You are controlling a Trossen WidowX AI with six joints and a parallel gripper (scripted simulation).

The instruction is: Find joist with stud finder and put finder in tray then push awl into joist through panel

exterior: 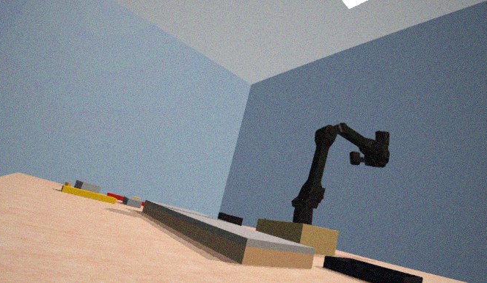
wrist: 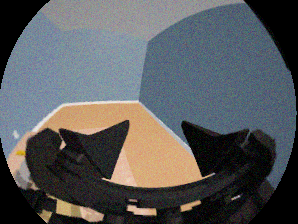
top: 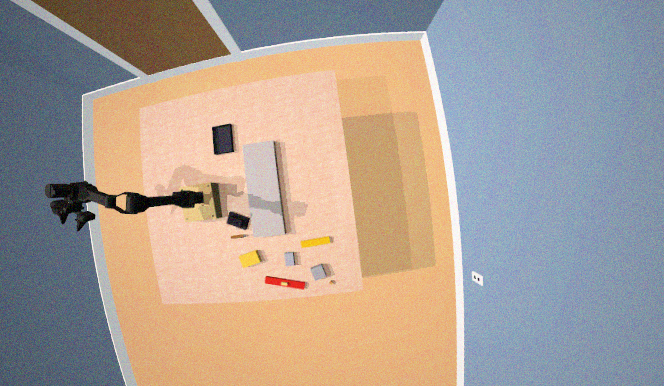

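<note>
Far left in the top view: gripper (top: 71,215), out at nine o'clock from the tan base block (top: 201,202), spread almost to full width and holding nothing. Seen from the wrist, two dark pointed fingertips with only wall and floor between them.

Next, at twelve o'clock from the block: tray (top: 223,139), a flat, dark rectangle with a low profile. At four o'clock from the block, near the panel's long edge: stud finder (top: 237,220), a small, dark, boxy body lying flat on the pale mat (top: 189,270). Looks rigid and light, probably smooth-sided, so likely to slip if pinched off-centre. Best taken across its short width, jaws square to the long sides, near the middle. Just below it, at six o'clock: awl (top: 239,236), a thin brown sliver, too small to tell handle from point.

Then the floor panel (top: 263,189): a long, grey, matte slab with tan edges, raised above the mat, no hole visible.

Further right, at five o'clock: yellow, grey and red blocks, hard-edged and plain, well apart from the panel.
</note>
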